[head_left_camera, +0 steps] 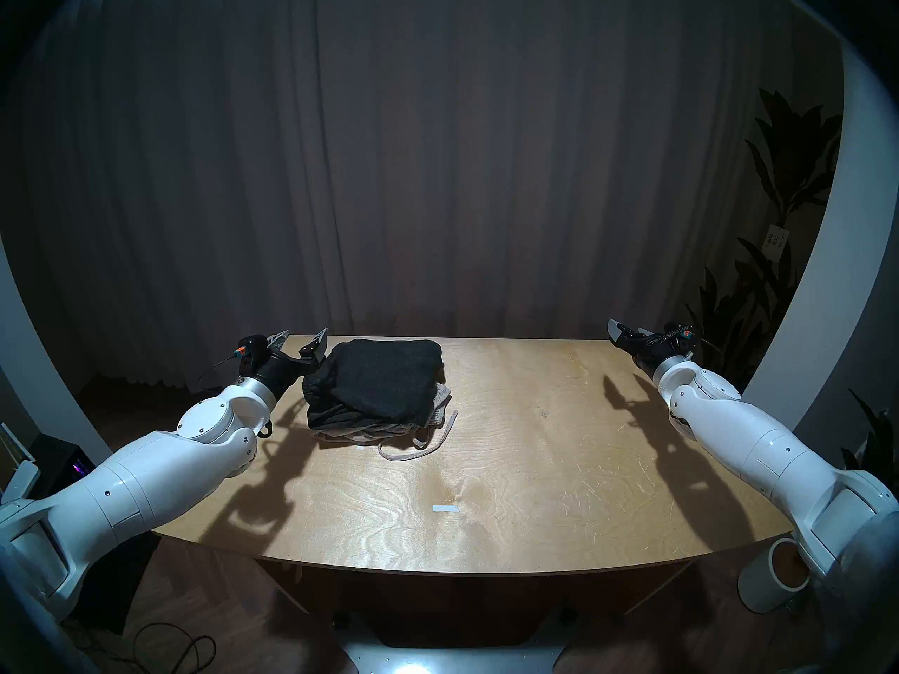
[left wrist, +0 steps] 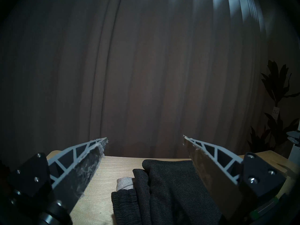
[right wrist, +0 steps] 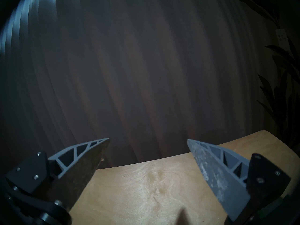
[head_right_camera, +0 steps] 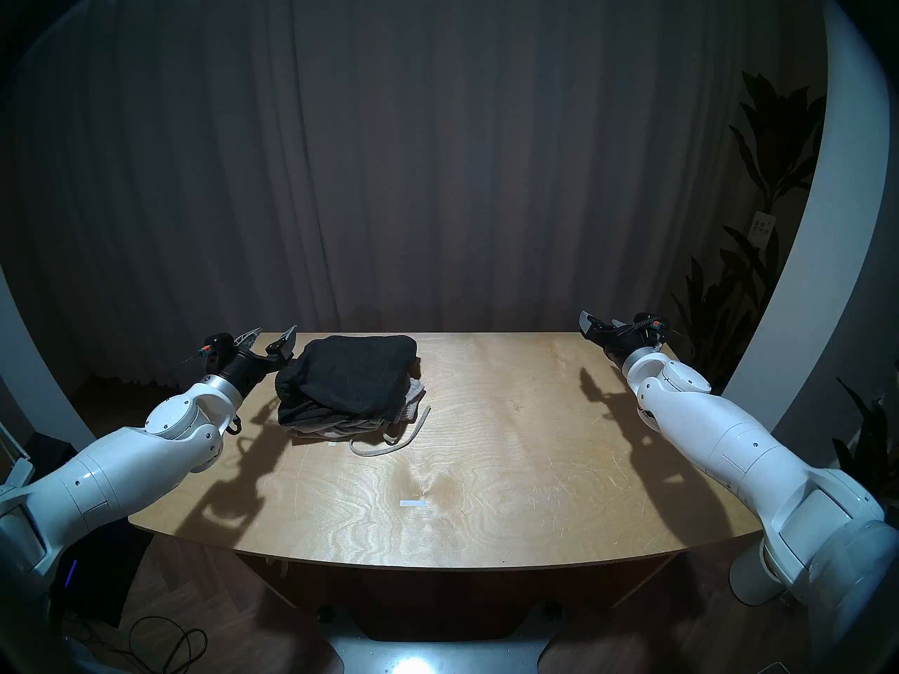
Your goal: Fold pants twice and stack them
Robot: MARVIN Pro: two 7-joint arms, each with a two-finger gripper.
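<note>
the black pants (head_left_camera: 379, 383) lay folded on top of the grey pants (head_left_camera: 440, 408), in one pile near the far left corner of the table (head_left_camera: 535, 464); a pale cord (head_left_camera: 418, 447) stuck out from the pile toward the near edge; it looked like the stacking was done, so both arms sat out at the sides; the left claw (head_left_camera: 301, 340) was wide and held nothing, just beside the pile by the left edge; the right claw (head_left_camera: 627, 332) was wide and held nothing too, over the far right corner, well apart from the pants
</note>
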